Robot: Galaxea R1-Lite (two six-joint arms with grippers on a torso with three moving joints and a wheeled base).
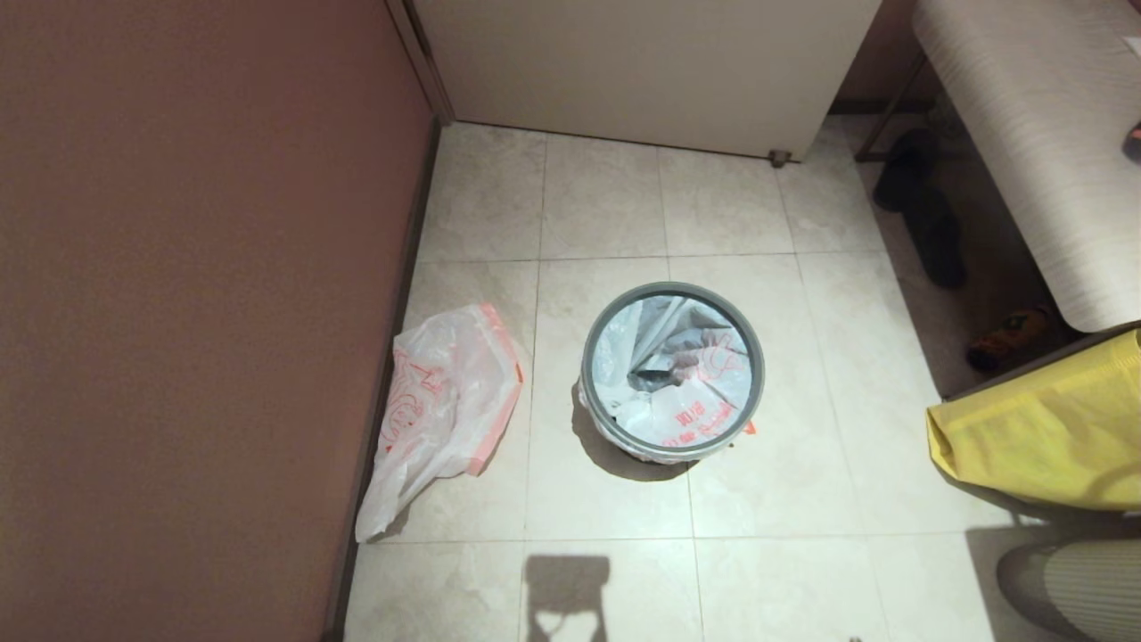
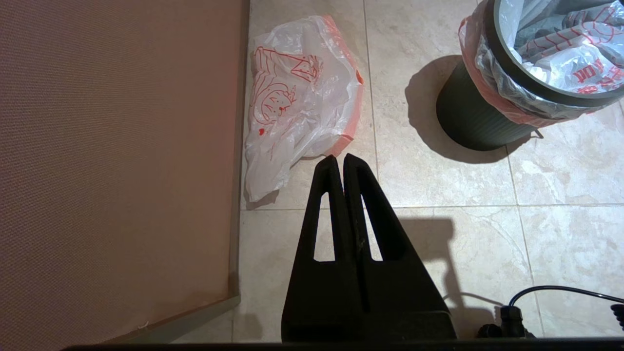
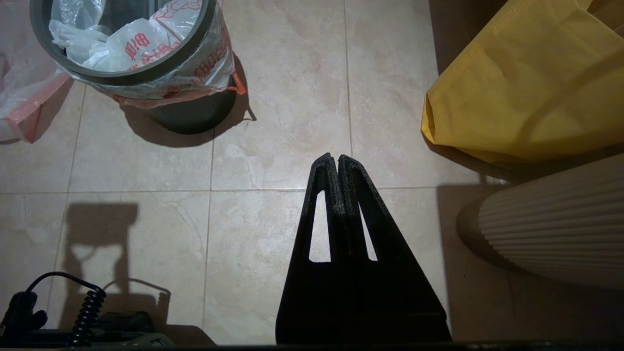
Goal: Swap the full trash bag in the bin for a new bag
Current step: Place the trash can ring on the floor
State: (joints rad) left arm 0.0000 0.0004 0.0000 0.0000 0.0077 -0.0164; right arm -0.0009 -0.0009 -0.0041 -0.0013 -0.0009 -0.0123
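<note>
Left gripper: our two black fingers are pressed together with nothing between them, held above the tiled floor; neither arm shows in the head view.
New bag from the left gripper: we see the new bag just past our fingertips, at about 11 o'clock from them in the left wrist view, apart from them and untouched.
Bin from the left gripper: the bin stands at about 2 o'clock, farther off than the bag.
Right gripper: our fingers are likewise pressed together and hold nothing, over bare tile.
Bin from the right gripper: in the right wrist view the bin sits well apart at about 10 o'clock.
New bag, look: thin, white and see-through, with a red line drawing and a wide pale-orange hem band; it lies flat and crumpled on the floor, against the foot of the reddish-brown wall.
Full trash bag: it sits inside the bin, white and see-through with red lettering, lumpy with white paper and a dark scrap; its edge is folded out over the rim and an orange-red handle pokes out at the side.
Bin, look: small, round, dark, with a thin grey hoop rim clamping the bag; in the head view it stands mid-floor, the new bag at its 9 o'clock, a tile apart.
Surroundings: a yellow bag lies at 3 o'clock of the bin, with a pale ribbed object beside it, both near our right gripper.
</note>
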